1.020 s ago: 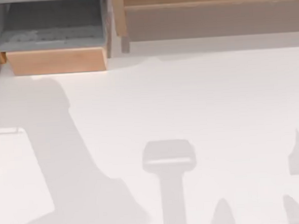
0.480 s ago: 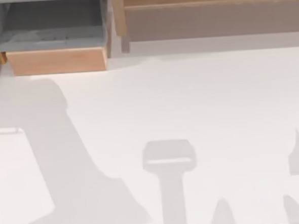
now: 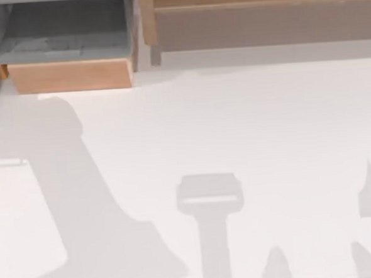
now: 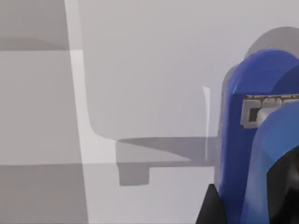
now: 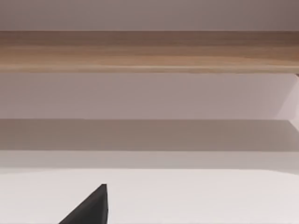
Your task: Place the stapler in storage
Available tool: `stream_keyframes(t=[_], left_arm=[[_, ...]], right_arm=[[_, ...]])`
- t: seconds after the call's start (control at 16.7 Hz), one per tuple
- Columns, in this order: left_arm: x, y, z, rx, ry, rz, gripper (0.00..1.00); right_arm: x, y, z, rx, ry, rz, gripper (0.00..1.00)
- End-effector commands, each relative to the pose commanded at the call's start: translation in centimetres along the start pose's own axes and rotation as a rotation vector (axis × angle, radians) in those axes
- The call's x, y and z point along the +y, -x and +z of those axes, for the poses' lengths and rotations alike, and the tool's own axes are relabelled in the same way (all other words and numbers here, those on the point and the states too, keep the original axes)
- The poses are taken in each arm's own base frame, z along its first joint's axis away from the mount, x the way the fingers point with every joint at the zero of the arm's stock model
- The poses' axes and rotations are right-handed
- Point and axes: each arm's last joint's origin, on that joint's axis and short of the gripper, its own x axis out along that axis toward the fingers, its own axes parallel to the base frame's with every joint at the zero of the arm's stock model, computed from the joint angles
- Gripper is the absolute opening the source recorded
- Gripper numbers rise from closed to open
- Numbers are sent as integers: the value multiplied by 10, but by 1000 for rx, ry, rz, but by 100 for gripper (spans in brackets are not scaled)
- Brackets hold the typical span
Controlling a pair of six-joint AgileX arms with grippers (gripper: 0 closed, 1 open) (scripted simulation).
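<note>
Filling the edge of the left wrist view, the blue stapler (image 4: 243,154) sits close against the camera, with a black fingertip (image 4: 210,207) of the left gripper touching its side; whether the fingers pinch it I cannot tell. The drawer (image 3: 68,75) stands open at the table's (image 3: 235,123) far left. The right wrist view faces the wooden shelf (image 5: 149,51), one dark fingertip (image 5: 91,207) showing, its spread unclear.
</note>
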Motion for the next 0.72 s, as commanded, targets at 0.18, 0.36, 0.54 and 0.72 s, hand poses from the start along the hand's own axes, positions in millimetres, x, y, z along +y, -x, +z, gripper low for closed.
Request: stream_keyframes(t=[0.18,0.36,0.54,0.72], left_arm=[[0,0,0,0,0,0,38],[0,0,0,0,0,0,60],[0,0,0,0,0,0,83],[0,0,0,0,0,0,100]], right_arm=[[0,0,0,0,0,0,100],[0,0,0,0,0,0,100],[0,0,0,0,0,0,100],[0,0,0,0,0,0,100]])
